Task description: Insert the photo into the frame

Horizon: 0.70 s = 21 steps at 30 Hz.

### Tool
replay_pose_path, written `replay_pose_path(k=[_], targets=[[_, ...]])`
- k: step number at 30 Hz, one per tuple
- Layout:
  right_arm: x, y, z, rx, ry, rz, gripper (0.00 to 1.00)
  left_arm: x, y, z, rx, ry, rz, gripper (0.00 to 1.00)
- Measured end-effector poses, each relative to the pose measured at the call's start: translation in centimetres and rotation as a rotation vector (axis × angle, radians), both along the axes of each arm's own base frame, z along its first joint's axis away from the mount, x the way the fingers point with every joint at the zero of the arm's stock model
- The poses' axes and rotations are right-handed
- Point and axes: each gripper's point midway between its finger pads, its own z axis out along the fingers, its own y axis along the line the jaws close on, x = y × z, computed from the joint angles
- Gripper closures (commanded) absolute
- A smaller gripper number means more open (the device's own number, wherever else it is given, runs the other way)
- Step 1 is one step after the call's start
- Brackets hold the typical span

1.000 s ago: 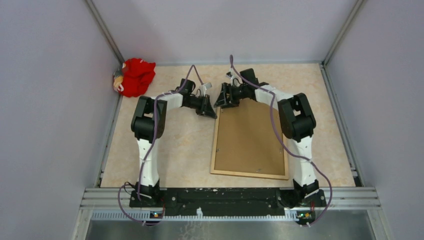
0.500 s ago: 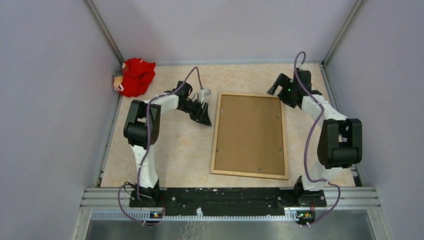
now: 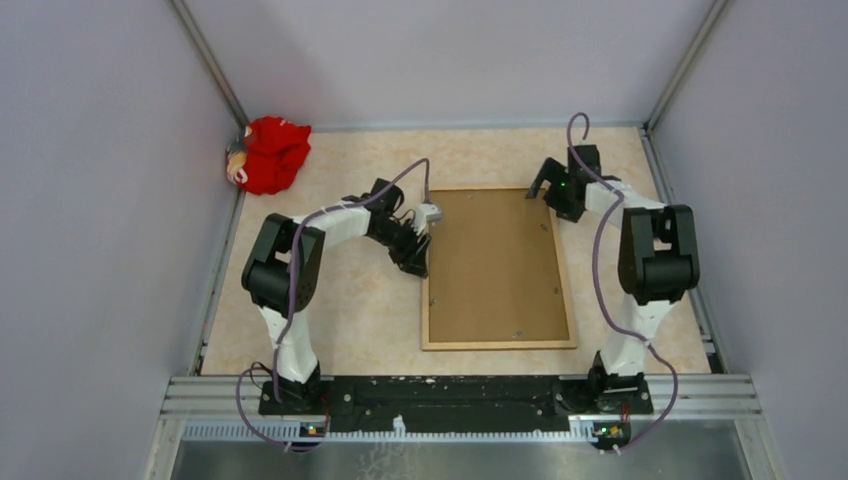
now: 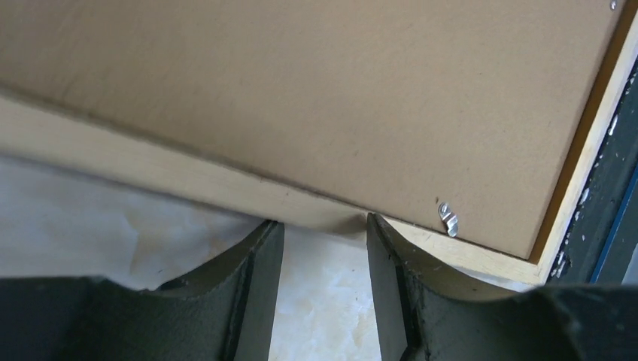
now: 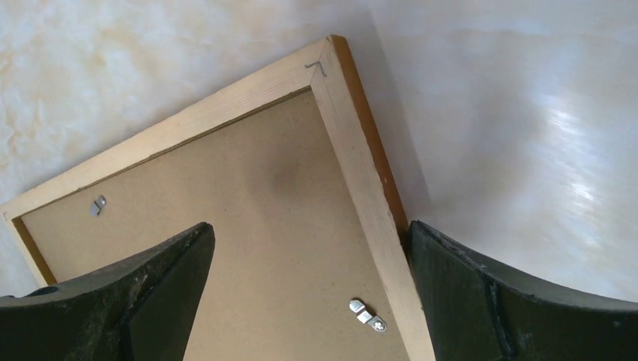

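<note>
Beige tabletop, frame face-down, long axis near-to-far; left jaws, right jaws spread, perhaps touching it.

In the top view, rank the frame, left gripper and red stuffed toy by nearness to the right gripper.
1. frame: far-right corner below the right gripper.
2. left gripper: frame's left edge.
3. red stuffed toy: far-left corner.
</note>
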Motion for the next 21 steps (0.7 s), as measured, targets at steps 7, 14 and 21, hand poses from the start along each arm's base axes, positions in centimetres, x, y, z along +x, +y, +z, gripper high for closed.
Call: replay_pose_path(k=[7, 14, 21], targets=[[7.6, 8.4, 0.2, 0.024, -0.061, 0.161, 0.01, -1.8, 0.1, -0.1, 0.024, 0.033, -0.020, 0.46], [14.0, 23.2, 1.8, 0.146, -0.183, 0.430, 0.01, -5.9, -0.3, 0.6, 0.010, 0.165, -0.096, 0.21], [9.4, 30.0, 2.7, 0.184, -0.161, 0.601, 0.01, -9.3, 0.5, 3.8, -0.018, 0.248, -0.216, 0.09]])
